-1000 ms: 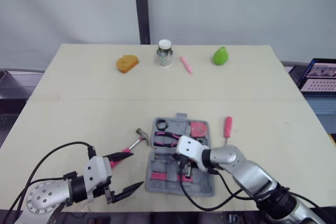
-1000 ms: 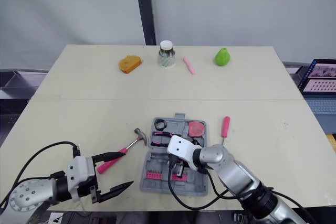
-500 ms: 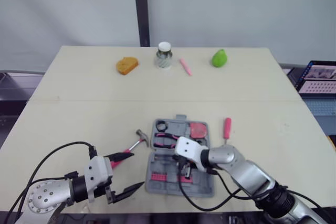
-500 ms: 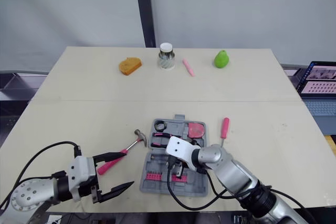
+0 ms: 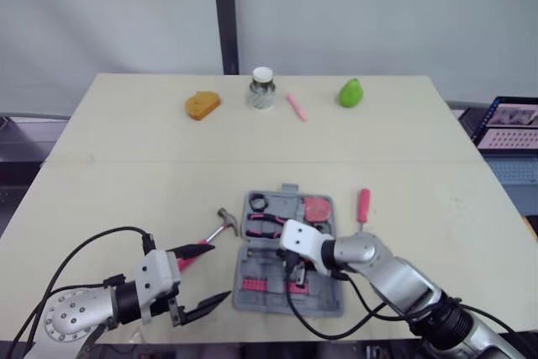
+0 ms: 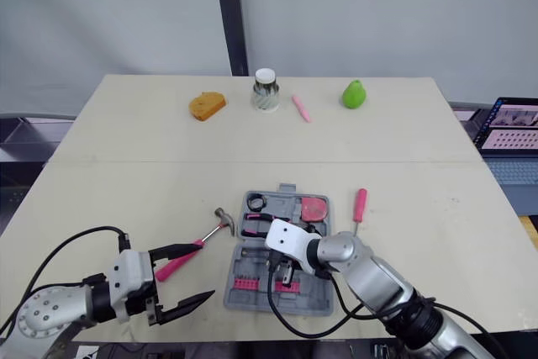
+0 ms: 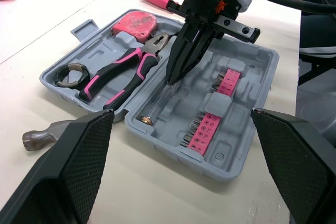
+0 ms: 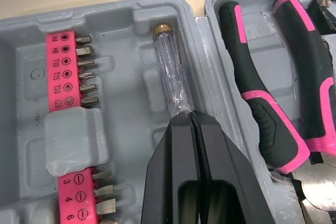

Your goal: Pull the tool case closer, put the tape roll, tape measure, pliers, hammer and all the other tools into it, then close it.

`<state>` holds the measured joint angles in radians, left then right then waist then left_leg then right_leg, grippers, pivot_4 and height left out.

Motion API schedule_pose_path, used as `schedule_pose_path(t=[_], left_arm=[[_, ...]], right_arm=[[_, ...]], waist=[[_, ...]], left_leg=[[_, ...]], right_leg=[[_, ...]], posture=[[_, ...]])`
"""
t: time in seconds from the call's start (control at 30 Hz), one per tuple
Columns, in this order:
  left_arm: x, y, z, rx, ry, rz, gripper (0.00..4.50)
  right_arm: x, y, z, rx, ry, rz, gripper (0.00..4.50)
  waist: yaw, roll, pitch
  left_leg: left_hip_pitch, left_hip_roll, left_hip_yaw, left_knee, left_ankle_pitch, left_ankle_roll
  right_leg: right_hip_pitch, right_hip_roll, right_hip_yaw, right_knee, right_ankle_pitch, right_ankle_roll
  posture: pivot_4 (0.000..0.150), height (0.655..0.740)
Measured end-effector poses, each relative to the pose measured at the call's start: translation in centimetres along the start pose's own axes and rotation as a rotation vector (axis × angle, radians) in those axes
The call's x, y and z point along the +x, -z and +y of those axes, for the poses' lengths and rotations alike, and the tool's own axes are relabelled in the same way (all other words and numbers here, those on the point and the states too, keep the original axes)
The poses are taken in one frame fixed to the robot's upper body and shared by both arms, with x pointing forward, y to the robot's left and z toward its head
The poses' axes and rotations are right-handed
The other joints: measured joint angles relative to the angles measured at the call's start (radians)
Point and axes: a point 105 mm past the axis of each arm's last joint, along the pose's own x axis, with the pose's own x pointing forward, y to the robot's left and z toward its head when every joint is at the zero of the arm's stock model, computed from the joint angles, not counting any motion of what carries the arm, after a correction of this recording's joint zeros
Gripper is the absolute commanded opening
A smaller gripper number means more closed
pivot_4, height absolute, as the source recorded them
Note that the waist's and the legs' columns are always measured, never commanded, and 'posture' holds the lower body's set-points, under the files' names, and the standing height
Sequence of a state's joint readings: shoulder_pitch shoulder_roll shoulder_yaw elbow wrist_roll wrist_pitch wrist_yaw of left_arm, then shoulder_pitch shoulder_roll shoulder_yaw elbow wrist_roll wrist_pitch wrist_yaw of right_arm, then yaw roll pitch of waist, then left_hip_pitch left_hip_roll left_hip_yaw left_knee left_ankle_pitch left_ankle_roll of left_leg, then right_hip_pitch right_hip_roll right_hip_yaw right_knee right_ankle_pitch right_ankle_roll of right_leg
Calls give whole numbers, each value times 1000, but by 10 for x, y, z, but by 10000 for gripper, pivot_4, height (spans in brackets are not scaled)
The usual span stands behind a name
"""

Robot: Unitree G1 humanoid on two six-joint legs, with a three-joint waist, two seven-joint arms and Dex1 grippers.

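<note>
Four tools already sit in the open case [image 7: 252, 85], which lies at 6 o'clock on the table [image 5: 126, 174]: the tape roll [image 7: 70, 73], pliers [image 7: 123, 74], tape measure [image 7: 135, 23] and a clear tester [image 8: 170, 72], beside the bit strips [image 7: 229, 80]. The right gripper [image 8: 191, 121] points down into the case, its fingers pressed together on the tester's shaft end, apparently pinching it as it lies in its slot.

Two tools are left outside, so the task looks a little past half done. The hammer [image 5: 217, 226] lies at 9 o'clock of the case, and a pink screwdriver [image 5: 364, 203] at 2 o'clock. Closing comes after those.

The left gripper [image 5: 217, 271] hovers spread wide at 8 o'clock of the case, just beside the hammer's handle, with nothing between them.

Well apart, along the 12 o'clock edge, stand an orange thing [image 5: 203, 103], a jar [image 5: 263, 88], a pink pen [image 5: 296, 107] and a green fruit [image 5: 350, 91]. The right arm over the case would block the closing.
</note>
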<state>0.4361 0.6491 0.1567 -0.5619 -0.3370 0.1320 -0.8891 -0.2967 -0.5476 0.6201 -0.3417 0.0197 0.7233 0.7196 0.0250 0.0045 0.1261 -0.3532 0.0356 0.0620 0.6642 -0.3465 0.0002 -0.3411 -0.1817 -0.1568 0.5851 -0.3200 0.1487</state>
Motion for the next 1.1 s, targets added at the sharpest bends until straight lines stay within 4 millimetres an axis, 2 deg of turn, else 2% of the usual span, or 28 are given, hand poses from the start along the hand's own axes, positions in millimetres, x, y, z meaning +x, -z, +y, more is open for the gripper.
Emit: schedule_pose_path(t=[0.2, 0.33, 0.43, 0.53, 0.7, 0.87, 1.03, 1.1], left_arm=[[1, 3, 4, -8, -4, 2, 45000], [6, 0, 5, 7, 9, -12, 45000], [10, 1, 9, 9, 12, -17, 45000], [14, 1, 10, 10, 16, -24, 45000], [16, 6, 14, 5, 3, -19, 45000], [18, 3, 15, 22, 6, -36, 45000], [18, 4, 13, 20, 6, -36, 45000], [17, 6, 12, 13, 6, -33, 45000]], right_arm=[[-2, 0, -1, 3, -1, -6, 507], [-3, -4, -2, 59, -1, -83, 507], [-6, -7, -5, 56, -7, -117, 507], [-8, -10, -7, 55, -17, -147, 507], [-13, -13, -10, 65, -31, -197, 507], [-24, -18, -19, 66, -13, -242, 507], [-40, -33, -21, 40, -10, -313, 507], [-43, -30, -23, 37, -5, -297, 507]], waist=[[2, 1, 1], [-1, 0, 9], [-3, 7, 19], [-4, 8, 25], [-4, 6, 35], [-4, 5, 40], [-5, 4, 42], [-5, 3, 43]], left_leg=[[0, 0, 0, 0, -1, 1], [-4, 1, 2, 0, -1, 0], [-4, 1, 3, -1, 0, 0], [-7, 3, 4, -2, 0, -1], [-19, 3, 10, 1, 1, -2], [-19, 3, 12, 1, 1, -2], [-19, 4, 13, 1, 1, -2], [-19, 4, 13, 1, 1, -2]], right_leg=[[-1, 0, 0, -1, 0, 0], [-1, 0, 1, 0, 0, 0], [-3, 0, 0, 1, 0, 1], [-6, 2, -1, 5, 0, 1], [-17, 2, -1, 6, 1, 2], [-18, 2, -1, 6, 1, 2], [-18, 2, -1, 6, 1, 2], [-18, 2, -1, 6, 1, 2]], posture=[[1500, 7400], [1500, 7400], [1500, 7400], [1500, 7400], [1500, 7400], [1500, 7400], [1500, 7400], [1500, 7400]])
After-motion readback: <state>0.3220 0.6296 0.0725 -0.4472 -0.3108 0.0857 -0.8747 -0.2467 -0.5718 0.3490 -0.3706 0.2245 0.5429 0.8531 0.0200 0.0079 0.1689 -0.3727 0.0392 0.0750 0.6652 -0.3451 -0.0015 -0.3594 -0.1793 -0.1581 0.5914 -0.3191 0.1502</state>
